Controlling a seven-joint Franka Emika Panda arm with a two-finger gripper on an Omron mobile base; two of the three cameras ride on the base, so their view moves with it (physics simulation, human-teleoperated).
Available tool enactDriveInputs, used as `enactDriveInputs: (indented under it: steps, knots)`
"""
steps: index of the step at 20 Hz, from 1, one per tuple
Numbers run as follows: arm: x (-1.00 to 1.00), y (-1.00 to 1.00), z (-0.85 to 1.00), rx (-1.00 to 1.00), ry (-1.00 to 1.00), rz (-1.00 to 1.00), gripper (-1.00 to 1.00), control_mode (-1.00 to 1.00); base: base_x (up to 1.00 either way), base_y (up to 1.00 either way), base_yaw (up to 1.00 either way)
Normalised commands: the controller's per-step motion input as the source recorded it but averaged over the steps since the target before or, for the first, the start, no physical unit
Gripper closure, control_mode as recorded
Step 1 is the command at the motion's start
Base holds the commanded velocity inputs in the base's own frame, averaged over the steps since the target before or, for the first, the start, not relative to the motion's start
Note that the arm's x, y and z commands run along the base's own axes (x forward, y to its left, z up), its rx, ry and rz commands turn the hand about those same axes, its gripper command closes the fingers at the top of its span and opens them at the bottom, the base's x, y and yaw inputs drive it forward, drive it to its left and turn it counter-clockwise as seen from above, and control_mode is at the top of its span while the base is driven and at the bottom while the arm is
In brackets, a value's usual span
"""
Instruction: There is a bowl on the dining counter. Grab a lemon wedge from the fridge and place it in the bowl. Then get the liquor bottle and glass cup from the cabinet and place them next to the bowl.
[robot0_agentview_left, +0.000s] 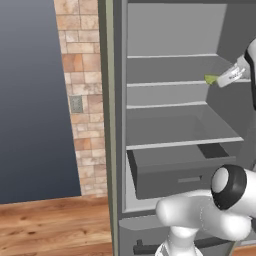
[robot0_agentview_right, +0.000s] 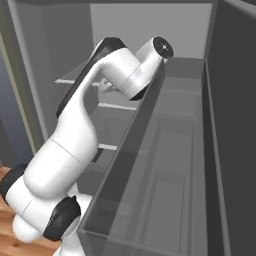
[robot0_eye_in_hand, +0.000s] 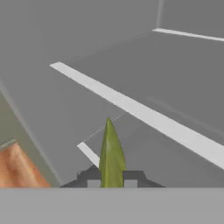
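claw (robot0_eye_in_hand: 112, 183) clenched on lemon wedge (robot0_eye_in_hand: 111, 153) | inside fridge (robot0_agentview_left: 175, 125), above shelf (robot0_agentview_left: 170, 82) | risk: thin pinch might slip, wedge could catch on shelf edge

Open grey fridge (robot0_agentview_left: 172, 125), pale-edged grey shelves (robot0_agentview_left: 170, 82) stacked inside, bare shelf surfaces, drawer (robot0_agentview_left: 175, 172) pushed in under the lowest shelf, wooden floor (robot0_agentview_left: 50, 225) beside it

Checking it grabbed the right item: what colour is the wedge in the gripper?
Yellow-green; the lemon wedge shows best in the hand view, pinched in the gripper.
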Motion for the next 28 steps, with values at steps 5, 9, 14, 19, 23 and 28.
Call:
enactDriveInputs:
  steps: [5,9,14,19,23,28]
  knots:
    - [-0.99,0.39,0.00,0.09,-0.03,-0.05,1.00,-1.00,0.00,0.00,0.00]
    - [-1.00,0.22,0.00,0.10,-0.09,-0.04,1.00,-1.00,0.00,0.00,0.00]
    - [-0.93,0.45,0.00,0.03,-0.04,-0.01,1.00,-1.00,0.00,0.00,0.00]
    - [-0.85,0.62,0.00,-0.03,-0.06,0.00,1.00,-1.00,0.00,0.00,0.00]
    - [-0.68,0.48,0.00,-0.06,-0.10,0.00,1.00,-1.00,0.00,0.00,0.00]
    - [-0.23,0.14,0.00,-0.02,0.00,0.00,1.00,-1.00,0.00,0.00,0.00]
